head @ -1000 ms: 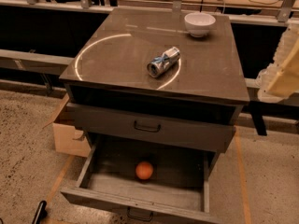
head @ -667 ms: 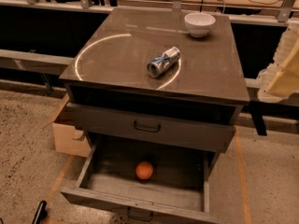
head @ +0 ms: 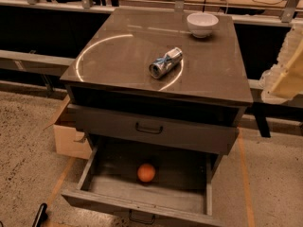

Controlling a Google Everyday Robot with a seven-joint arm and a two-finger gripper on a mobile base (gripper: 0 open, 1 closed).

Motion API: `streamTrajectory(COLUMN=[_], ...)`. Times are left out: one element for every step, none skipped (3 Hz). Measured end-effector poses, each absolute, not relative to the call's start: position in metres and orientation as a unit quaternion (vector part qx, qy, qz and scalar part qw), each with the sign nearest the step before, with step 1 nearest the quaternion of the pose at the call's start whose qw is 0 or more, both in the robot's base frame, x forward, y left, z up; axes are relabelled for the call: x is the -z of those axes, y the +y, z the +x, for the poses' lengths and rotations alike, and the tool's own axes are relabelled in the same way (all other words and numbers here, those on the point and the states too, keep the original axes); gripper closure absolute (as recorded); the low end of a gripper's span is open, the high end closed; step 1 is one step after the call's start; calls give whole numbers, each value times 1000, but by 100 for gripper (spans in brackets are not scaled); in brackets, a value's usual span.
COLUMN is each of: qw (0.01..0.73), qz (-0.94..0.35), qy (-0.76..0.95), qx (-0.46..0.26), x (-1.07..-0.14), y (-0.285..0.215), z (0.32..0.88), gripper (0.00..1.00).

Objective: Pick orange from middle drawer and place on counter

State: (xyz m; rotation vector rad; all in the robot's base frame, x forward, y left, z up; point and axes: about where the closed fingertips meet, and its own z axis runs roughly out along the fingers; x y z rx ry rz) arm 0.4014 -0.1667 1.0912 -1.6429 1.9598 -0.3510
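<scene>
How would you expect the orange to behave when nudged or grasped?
Round and smooth, the orange probably rolls across the flat open drawer floor if nudged. Small, it likely suits a pinch. The end effector hangs right of the counter.

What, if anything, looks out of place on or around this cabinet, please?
The can lies tipped on its side on the counter, while the bowl stands upright. The gripper hangs at the right edge, beside the counter.

Counter [head: 113, 67] with bowl [head: 202, 24], can [head: 165, 63]; tool [head: 284, 74] right

The pale end effector [head: 279, 77] hovers high at the far right.
</scene>
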Motion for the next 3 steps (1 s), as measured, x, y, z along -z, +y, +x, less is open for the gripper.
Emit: streamTrajectory(qw=[277,277,277], qz=[-612,-612,-612], qy=[730,730,730], qx=[131,131,131], x=[-1091,-1091,-1091], y=[-167,-167,-167], z=[401,401,401], gripper=[0,0,0])
